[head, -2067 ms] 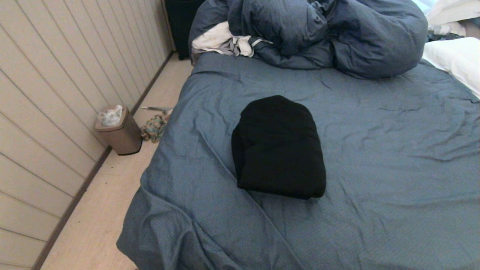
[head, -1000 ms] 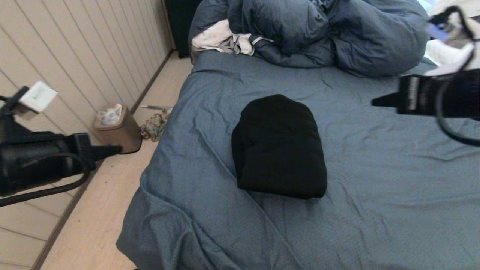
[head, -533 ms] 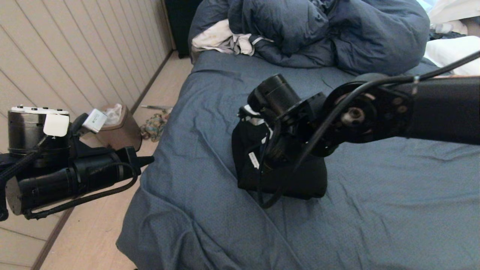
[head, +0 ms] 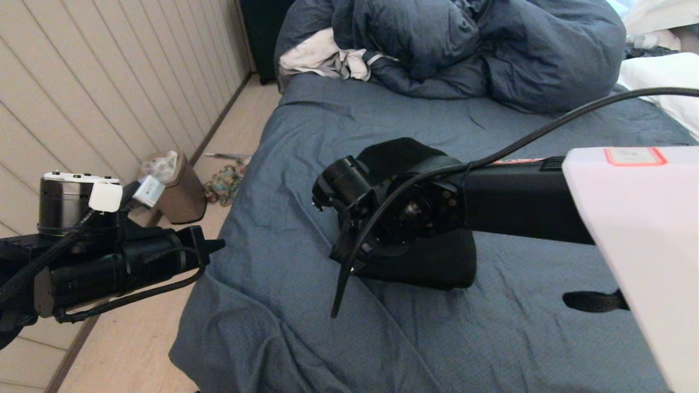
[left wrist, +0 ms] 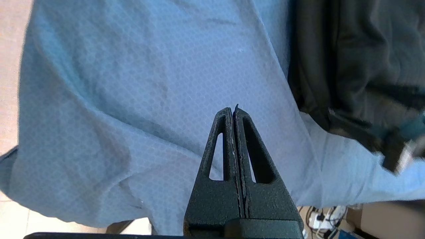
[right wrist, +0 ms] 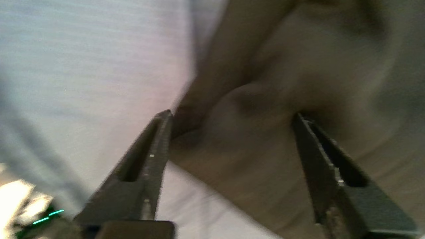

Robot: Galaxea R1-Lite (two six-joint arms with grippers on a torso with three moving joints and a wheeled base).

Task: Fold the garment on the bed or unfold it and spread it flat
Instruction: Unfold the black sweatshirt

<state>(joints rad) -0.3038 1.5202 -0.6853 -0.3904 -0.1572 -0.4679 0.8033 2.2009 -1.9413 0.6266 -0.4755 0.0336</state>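
Under right gripper (right wrist: 232, 114) | garment (right wrist: 298, 66) edge, seemingly between spread jaws

A: Hoodie (head: 437, 267)?
B: Plain black.
A: Sheet (head: 546, 349)?
B: Blue-grey, fine honeycomb print.
A: Duvet (head: 491, 49)?
B: Same blue-grey; white-grey cloth (head: 322, 57) beside it.
A: Wall (head: 82, 98)?
B: Beige boards. Bin (head: 180, 199) brown.

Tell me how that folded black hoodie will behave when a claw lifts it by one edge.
The hoodie lies in a soft, rounded bundle of thick fabric, so it will probably sag and unfold rather than lift whole. It looks bulky, so likely heavy enough to drag on the wrinkled sheet. It should not roll.
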